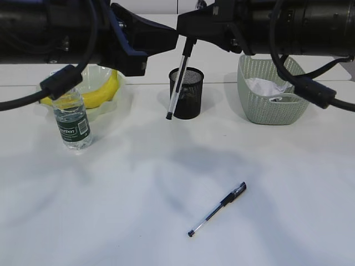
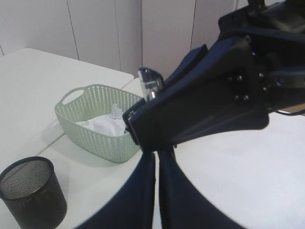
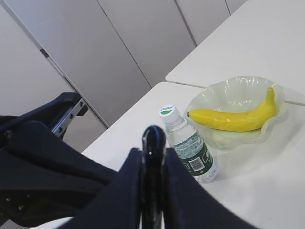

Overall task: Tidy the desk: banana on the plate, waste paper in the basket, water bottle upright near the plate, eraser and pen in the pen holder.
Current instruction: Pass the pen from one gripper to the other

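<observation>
My right gripper [image 1: 190, 43] is shut on a black-and-white pen [image 1: 178, 86], which hangs tilted in front of the black mesh pen holder [image 1: 191, 97]; the pen's black end [image 3: 153, 138] shows between the fingers [image 3: 153, 155]. My left gripper [image 1: 165, 36] is shut on the same pen, high beside the right one; its fingers [image 2: 157, 162] nearly touch. A second pen [image 1: 217, 209] lies on the table at the front. The banana [image 1: 102, 93] lies on the pale plate [image 1: 95, 71]. The water bottle [image 1: 72, 121] stands upright beside the plate. No eraser is in view.
A green basket [image 1: 272, 108] with crumpled white paper [image 1: 266, 87] stands at the back right. It also shows in the left wrist view [image 2: 95, 133], with the pen holder [image 2: 33, 191] nearer. The right wrist view shows the bottle [image 3: 188, 145] and banana [image 3: 233, 119].
</observation>
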Motion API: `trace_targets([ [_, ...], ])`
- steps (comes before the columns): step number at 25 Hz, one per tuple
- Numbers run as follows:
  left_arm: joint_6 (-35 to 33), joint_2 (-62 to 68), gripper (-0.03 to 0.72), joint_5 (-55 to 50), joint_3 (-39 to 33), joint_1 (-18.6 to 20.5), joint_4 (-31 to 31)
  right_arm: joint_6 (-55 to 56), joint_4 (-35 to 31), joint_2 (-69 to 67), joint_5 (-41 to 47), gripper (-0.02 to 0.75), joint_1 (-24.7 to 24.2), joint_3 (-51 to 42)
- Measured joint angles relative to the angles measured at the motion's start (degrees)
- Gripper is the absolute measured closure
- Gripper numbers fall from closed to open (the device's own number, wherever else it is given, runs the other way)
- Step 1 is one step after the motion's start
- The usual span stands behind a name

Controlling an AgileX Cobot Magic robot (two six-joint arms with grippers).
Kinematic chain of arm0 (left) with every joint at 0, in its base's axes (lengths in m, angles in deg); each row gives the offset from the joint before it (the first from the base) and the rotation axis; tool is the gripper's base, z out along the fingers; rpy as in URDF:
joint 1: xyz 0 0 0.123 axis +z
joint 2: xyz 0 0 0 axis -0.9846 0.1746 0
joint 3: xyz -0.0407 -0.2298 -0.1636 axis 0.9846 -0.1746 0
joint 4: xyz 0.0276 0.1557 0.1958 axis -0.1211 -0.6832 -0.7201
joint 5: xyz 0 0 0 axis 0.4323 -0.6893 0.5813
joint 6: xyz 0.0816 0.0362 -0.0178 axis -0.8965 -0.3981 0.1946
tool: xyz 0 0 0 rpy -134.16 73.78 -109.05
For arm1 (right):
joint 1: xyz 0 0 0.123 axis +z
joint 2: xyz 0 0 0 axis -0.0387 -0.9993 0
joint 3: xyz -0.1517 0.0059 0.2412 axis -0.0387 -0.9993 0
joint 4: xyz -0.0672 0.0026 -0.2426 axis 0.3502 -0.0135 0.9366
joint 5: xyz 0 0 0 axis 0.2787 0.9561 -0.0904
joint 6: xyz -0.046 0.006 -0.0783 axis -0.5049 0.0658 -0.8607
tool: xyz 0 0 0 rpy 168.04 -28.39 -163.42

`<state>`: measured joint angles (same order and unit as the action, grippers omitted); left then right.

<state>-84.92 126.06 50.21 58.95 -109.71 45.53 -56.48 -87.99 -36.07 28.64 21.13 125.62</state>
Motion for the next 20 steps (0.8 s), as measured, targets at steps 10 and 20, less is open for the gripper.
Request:
trace_targets([
  [10, 0.0, 0.0, 0.700, 1.0, 0.0, 0.0, 0.1, -1.1, 0.0, 0.0, 0.2, 0.681, 0.0, 0.0],
  [20, -0.1, 0.0, 0.573, 7.1, 0.0, 0.0, -1.4, -7.6, 0.0, 0.0, -3.0, 0.681, 0.0, 0.0],
])
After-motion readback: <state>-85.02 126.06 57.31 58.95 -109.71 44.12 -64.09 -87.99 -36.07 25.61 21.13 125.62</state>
